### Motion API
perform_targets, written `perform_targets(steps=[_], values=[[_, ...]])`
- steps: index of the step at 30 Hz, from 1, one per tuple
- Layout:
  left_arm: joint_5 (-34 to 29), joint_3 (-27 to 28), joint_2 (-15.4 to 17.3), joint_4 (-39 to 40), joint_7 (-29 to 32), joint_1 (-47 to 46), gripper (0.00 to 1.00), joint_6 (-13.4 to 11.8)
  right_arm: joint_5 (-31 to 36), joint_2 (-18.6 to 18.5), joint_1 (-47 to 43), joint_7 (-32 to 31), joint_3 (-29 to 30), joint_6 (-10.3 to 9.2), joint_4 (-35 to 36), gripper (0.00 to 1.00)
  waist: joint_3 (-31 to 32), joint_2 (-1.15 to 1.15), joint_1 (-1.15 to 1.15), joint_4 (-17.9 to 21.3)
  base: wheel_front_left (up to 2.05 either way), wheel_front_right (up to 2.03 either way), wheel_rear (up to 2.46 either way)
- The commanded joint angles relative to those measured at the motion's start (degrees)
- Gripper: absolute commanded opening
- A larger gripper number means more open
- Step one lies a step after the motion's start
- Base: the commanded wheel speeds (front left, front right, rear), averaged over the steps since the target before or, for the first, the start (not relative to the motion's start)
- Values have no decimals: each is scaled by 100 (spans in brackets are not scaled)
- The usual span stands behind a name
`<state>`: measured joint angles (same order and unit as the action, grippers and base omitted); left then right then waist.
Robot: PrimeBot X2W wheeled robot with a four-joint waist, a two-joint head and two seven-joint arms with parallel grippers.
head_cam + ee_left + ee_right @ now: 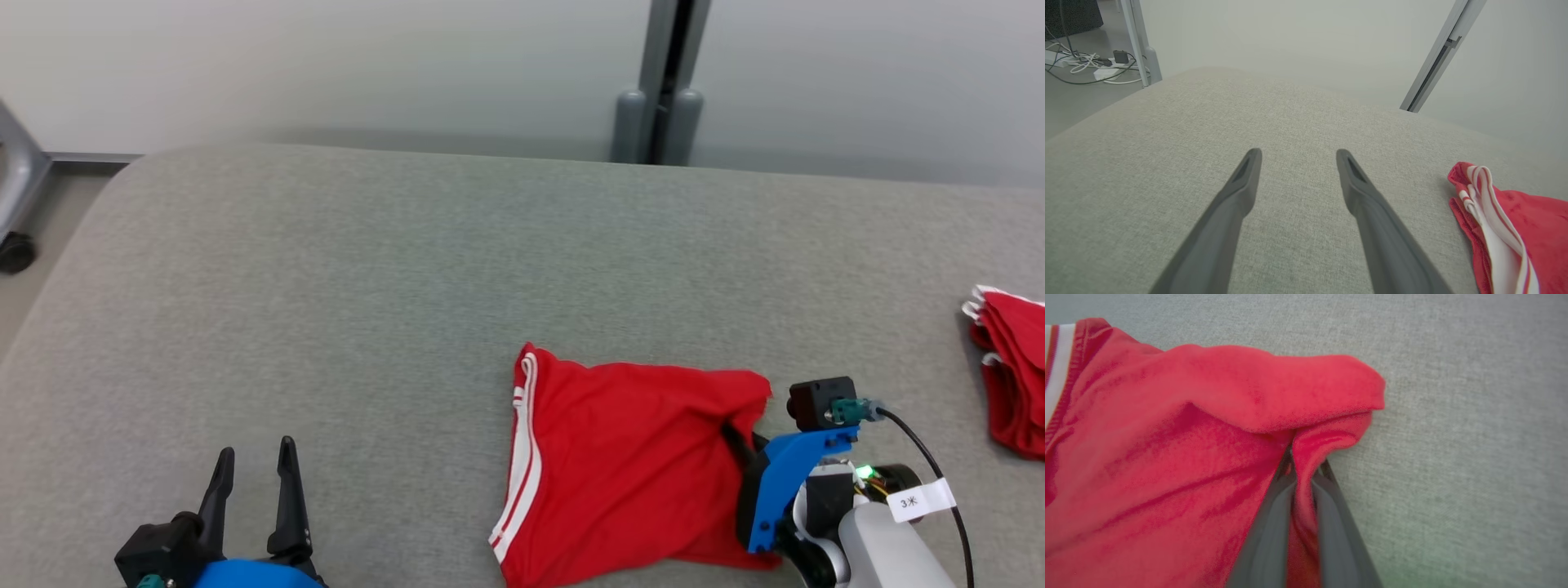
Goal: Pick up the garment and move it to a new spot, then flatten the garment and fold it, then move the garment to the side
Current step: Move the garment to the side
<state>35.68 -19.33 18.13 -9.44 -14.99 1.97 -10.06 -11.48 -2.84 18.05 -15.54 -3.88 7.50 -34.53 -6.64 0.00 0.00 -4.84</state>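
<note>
The red garment (pixel 620 465) is gripped at its right edge by the right tool (pixel 1306 467); the left tool (pixel 253 465) is spread, well apart. A tag (pixel 918 500) is marked "3".

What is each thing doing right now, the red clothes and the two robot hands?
red garment: folded into a rough rectangle, a bit wrinkled, lying on the grey cushion, one fold pinched.
right gripper: shut on a fold at the red garment's edge.
left gripper: open, empty, over bare cushion.
red pile: folded and stacked, resting at the cushion's right side, apart from the red garment.
</note>
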Motion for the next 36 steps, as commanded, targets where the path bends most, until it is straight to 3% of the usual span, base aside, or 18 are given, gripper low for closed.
perform_targets(steps=[1,7,11,12,19,28,36], values=[[-67,-21,8,53,-24,-83,100,18,66,-26,120,82,38,-1,108,0,7,0,0,177,0,0,0],[-132,-103,-14,210,-2,-167,100,15,294,-64,232,86,196,-2,581,0,-84,0,0,797,0,0,0],[-198,-92,74,339,45,-247,100,-26,371,-189,291,-22,241,-1,1108,0,-249,0,0,1448,0,0,0],[-238,-90,118,420,89,-301,100,-55,339,-235,306,-88,267,-1,1385,0,-363,0,0,1784,0,0,0],[-371,-132,305,597,304,-580,100,-56,188,-243,364,-176,298,-1,2031,0,-769,0,0,2702,0,0,0],[-455,-286,332,658,458,-806,100,-31,114,-229,516,-187,273,-1,2192,0,-863,0,0,2851,0,0,0],[-408,-320,240,562,380,-754,100,-56,63,-794,1380,-738,297,-1,2080,0,-750,0,0,2434,0,0,0]])
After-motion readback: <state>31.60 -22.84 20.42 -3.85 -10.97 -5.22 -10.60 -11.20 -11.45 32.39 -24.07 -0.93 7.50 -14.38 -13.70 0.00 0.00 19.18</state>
